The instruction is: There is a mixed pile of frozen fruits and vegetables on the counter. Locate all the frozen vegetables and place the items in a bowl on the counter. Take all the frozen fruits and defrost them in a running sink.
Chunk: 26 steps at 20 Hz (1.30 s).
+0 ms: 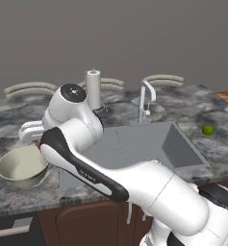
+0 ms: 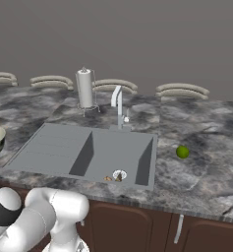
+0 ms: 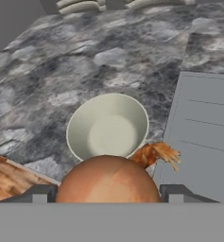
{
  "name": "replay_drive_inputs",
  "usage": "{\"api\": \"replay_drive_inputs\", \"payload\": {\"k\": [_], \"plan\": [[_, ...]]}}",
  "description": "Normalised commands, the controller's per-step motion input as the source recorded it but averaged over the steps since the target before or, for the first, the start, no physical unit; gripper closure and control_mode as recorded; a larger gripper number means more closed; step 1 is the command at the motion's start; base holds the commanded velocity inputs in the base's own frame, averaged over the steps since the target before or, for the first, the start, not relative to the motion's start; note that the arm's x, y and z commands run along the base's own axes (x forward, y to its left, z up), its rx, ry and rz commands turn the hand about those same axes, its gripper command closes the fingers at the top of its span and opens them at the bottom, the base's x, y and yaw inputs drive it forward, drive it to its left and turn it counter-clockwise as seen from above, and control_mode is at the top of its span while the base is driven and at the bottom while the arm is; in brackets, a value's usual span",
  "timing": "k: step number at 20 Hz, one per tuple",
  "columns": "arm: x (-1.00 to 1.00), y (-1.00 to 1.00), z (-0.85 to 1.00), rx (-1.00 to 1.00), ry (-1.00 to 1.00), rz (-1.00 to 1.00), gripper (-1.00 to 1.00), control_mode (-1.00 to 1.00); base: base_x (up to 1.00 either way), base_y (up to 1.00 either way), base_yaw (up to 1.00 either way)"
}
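A reddish-brown oval vegetable point(image 3: 108, 182) with a frayed orange tuft sits between my fingertips point(image 3: 176, 194); my gripper point(image 3: 108, 194) is shut on it. Right below it stands the pale cream-green bowl point(image 3: 80, 125), with nothing inside. In the left base view the bowl point(image 1: 19, 168) is at the counter's front left, and my hand point(image 1: 30, 131) hangs over its far rim. A lime-green ball point(image 1: 208, 129) point(image 2: 182, 152) lies on the counter point(image 2: 196, 172) right of the sink point(image 2: 113, 150). A small orange-brown fruit point(image 2: 108, 178) rests in the basin beside the drain point(image 2: 119, 174).
A chrome tap point(image 1: 146, 98) point(image 2: 119, 106) rises behind the basin. A paper-towel stand point(image 1: 93, 89) point(image 2: 84, 88) is at the back. Curved grey-beige chair backs point(image 1: 30, 88) point(image 2: 182, 90) line the counter's far edge. The ribbed drainboard point(image 3: 203, 137) lies right of the bowl.
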Motion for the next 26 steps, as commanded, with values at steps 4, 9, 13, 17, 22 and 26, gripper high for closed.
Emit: {"api": "replay_drive_inputs", "payload": {"k": [4,9,13,17,22,26], "plan": [[0.12,0.17,-0.25,0.0,0.01,0.0,1.0,-1.0,0.0,0.0,0.0],[0.01,0.08,-0.17,0.0,0.0,0.0,1.0,-1.0,0.0,0.0,0.0],[0.0,0.0,-0.08,0.0,0.0,0.0,1.0,-1.0,0.0,0.0,0.0],[0.0,0.0,-0.02,0.0,0.0,0.0,1.0,-1.0,0.0,0.0,0.0],[0.0,0.0,-0.03,0.0,0.08,0.0,1.0,-1.0,0.0,0.0,0.0],[0.01,0.0,0.0,0.0,0.14,0.0,1.0,-1.0,0.0,0.0,0.0]]}}
